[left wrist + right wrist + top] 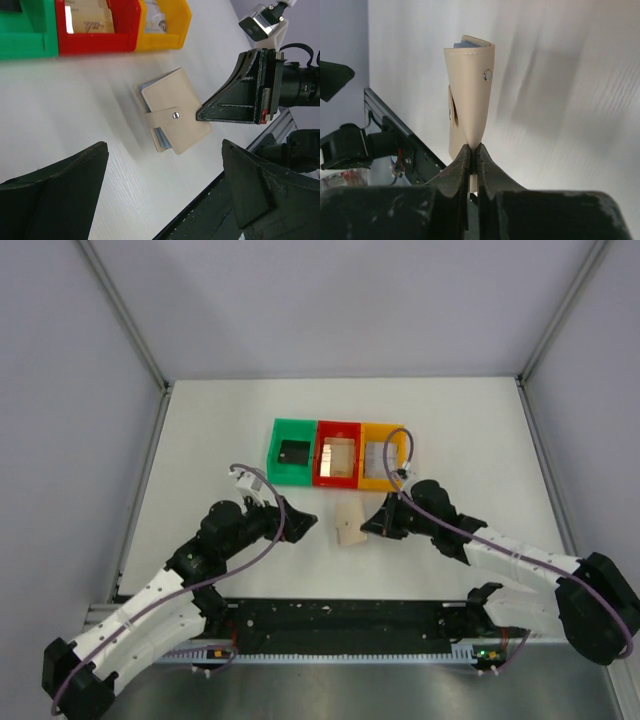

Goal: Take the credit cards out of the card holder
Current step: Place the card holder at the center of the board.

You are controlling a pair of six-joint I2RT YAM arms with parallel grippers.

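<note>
As your right gripper (pixel 473 150) pinches tight on one edge of the card holder (pixel 470 100), the tan wallet runs straight out from your fingertips, snap strap fastened, blue leaves showing at the far end. From above, its long axis lies roughly front to back, between both arms. Your left gripper (pixel 303 521) gapes wide just beside it, holding nothing. White table (pixel 200 440) beneath; green bin (pixel 292 430), red bin (pixel 338 428) and yellow bin (pixel 380 430) side by side beyond; pale grey walls around.

The card holder (pixel 349 524) is held above the desk (pixel 220 430) before the bins (pixel 338 426), between left pincer (pixel 303 522) and right pincer (pixel 369 527).
</note>
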